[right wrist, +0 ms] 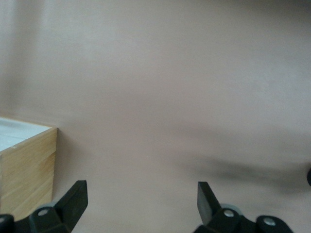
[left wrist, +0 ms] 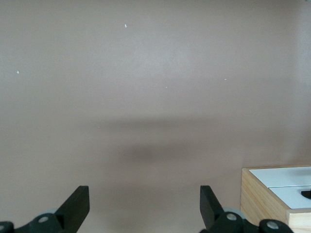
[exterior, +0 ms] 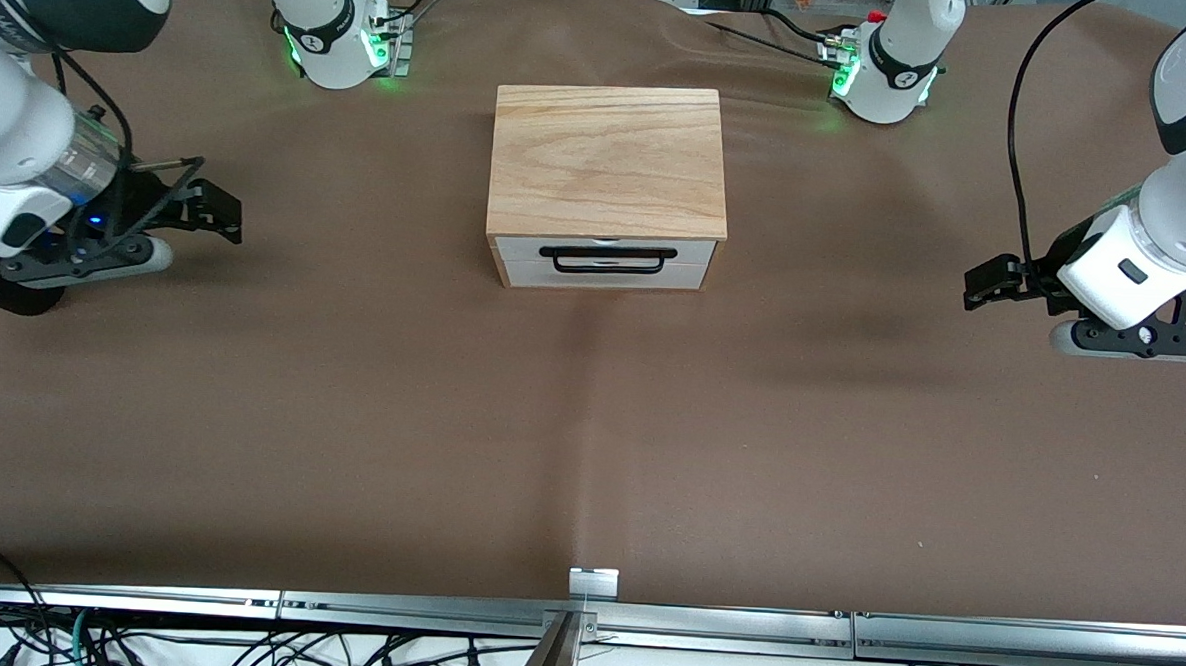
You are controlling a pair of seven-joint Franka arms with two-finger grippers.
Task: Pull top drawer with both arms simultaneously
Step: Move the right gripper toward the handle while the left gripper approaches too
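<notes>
A light wooden box (exterior: 609,159) stands mid-table. Its top drawer (exterior: 527,245) has a white front, sits flush in the box, and a black wire handle (exterior: 608,261) hangs across it. My left gripper (exterior: 986,282) hovers open over bare table toward the left arm's end, well apart from the box. My right gripper (exterior: 220,215) hovers open over the right arm's end, equally clear of the box. The left wrist view shows the left gripper (left wrist: 144,194) with nothing between its fingers and a box corner (left wrist: 262,199). In the right wrist view the right gripper (right wrist: 141,190) holds nothing, with the box (right wrist: 26,170) at the edge.
The brown table cover (exterior: 589,423) spreads around the box. Both arm bases (exterior: 336,37) (exterior: 890,71) stand farther from the front camera than the box. A metal rail (exterior: 581,618) with cables under it runs along the table's near edge.
</notes>
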